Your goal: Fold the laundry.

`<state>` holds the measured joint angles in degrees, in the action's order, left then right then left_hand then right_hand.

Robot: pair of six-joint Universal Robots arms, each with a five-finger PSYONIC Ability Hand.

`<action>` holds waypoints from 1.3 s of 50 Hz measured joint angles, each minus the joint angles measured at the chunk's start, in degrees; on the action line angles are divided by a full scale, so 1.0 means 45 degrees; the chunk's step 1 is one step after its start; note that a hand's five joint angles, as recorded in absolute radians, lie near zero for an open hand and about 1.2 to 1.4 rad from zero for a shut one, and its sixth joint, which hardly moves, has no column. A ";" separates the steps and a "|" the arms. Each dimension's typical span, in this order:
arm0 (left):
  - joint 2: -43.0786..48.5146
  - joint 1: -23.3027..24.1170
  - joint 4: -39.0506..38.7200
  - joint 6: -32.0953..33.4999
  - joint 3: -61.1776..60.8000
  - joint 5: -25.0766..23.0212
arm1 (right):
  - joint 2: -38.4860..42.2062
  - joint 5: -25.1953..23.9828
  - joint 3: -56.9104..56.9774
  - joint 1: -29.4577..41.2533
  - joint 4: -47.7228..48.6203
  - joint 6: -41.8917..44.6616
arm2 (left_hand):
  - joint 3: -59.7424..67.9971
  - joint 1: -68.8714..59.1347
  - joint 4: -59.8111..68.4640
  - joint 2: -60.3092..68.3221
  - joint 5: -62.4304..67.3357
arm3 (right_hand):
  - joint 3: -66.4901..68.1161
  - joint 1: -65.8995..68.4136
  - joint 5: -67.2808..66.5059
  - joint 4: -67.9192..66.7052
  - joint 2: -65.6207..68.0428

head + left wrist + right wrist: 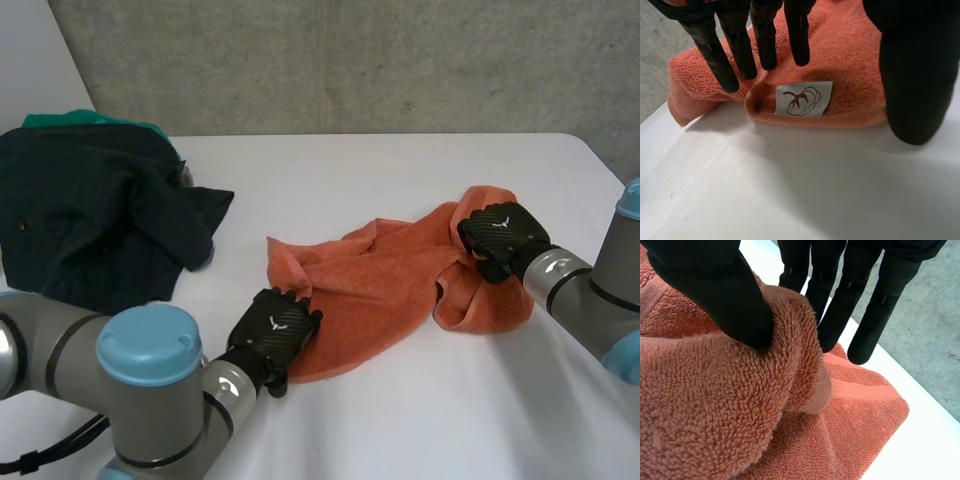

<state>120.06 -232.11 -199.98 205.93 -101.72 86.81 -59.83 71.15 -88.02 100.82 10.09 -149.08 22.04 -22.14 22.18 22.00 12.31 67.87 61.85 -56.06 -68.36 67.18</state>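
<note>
An orange towel (385, 280) lies rumpled in the middle of the white table (420, 420). My left hand (275, 335) rests at its near left corner. Seen from the left wrist, the straight fingers (740, 45) touch the towel's (850, 60) folded edge just above a white label (802, 99), with the thumb (917, 75) spread apart beside it. My right hand (503, 238) is at the towel's far right corner. From the right wrist, its thumb (725, 295) presses a raised fold of towel (715, 405) against the fingers (880, 300), pinching it.
A heap of dark garments (90, 215) lies at the table's left, over a green one (90, 122) at the back. The table's right edge runs just beyond the right arm (580, 290). A concrete wall stands behind the table.
</note>
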 measured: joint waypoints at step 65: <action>-0.1890 -0.1018 0.1783 -0.2099 0.0014 -0.2512 | -0.1514 -0.0707 0.0895 -0.0671 -0.4508 0.0174 | 0.1116 -0.0872 0.0899 0.1070 0.0814 | 0.0070 0.0000 -0.0001 -0.0060 -0.0001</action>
<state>111.55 -236.69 -191.95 196.49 -101.66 75.51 -66.65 67.97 -83.99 97.80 -10.20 -148.29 27.06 -26.06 26.23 26.81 15.97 68.19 61.85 -56.06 -68.63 67.17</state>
